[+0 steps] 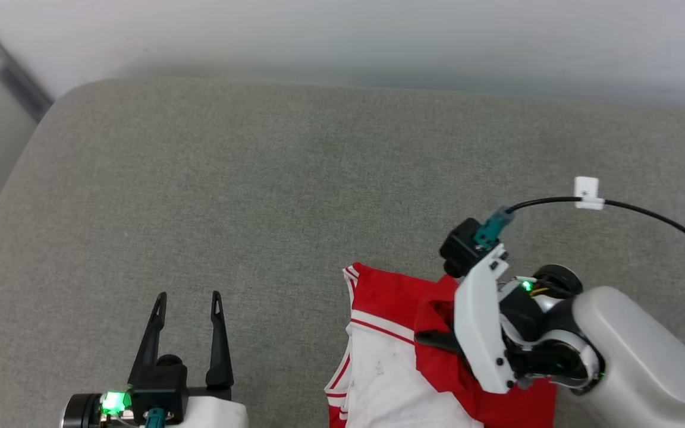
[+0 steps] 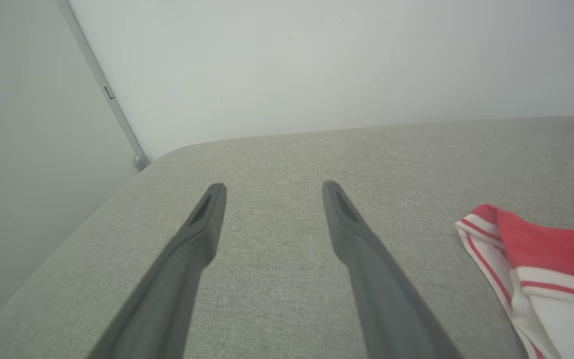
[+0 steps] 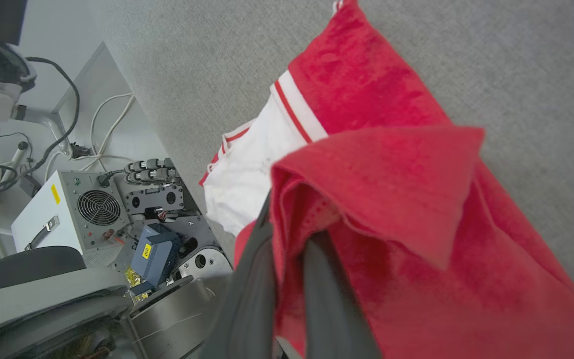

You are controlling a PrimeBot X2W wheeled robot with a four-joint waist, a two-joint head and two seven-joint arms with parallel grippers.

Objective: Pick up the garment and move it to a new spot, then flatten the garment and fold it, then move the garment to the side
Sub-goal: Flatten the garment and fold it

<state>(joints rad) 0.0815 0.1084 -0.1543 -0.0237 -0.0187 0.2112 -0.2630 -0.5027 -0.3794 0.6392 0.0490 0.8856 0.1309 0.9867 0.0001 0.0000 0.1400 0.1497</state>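
Lower right: right tool clamped on soft red, white-trimmed shirt; lower left: left tool spread wide over woven grey table.

Head cam looks steeply down on the grey bench from over its near edge. Left wrist cam sits low, facing the bench's far left corner and the wall; right wrist cam's jammed close over the garment, aimed back at the near edge. All three catch that garment.
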